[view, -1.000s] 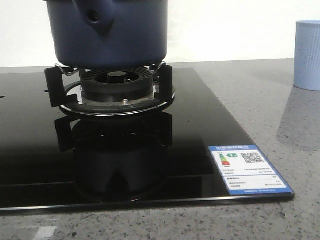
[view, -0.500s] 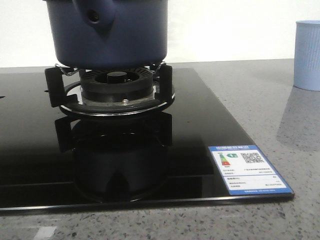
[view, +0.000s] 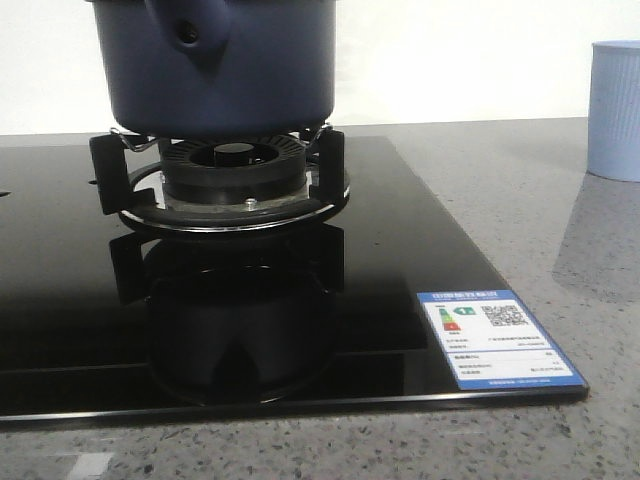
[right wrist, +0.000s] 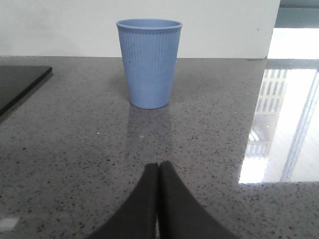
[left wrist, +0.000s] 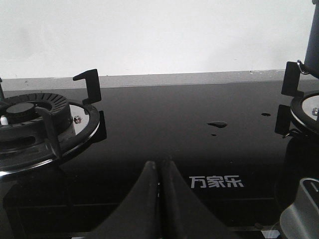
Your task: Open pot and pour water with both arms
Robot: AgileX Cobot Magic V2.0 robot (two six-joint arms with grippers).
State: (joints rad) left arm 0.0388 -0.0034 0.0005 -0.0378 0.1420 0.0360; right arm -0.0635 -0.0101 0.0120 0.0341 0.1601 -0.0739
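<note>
The dark navy pot (view: 225,65) sits on the burner stand (view: 230,180) of the black glass cooktop (view: 400,250) in the front view; its top is cut off by the frame, so no lid shows. A sliver of the pot (left wrist: 314,35) appears in the left wrist view. My left gripper (left wrist: 159,164) is shut and empty, low over the glass between the two burners. My right gripper (right wrist: 158,166) is shut and empty over the grey counter, pointing at a pale blue ribbed cup (right wrist: 148,62). Neither gripper appears in the front view.
The cup (view: 615,110) stands on the speckled counter right of the cooktop. A second burner with pan supports (left wrist: 35,124) lies beside the left gripper. Water drops (left wrist: 217,123) sit on the glass. A knob (left wrist: 301,214) and an energy label (view: 497,338) are near the front edge.
</note>
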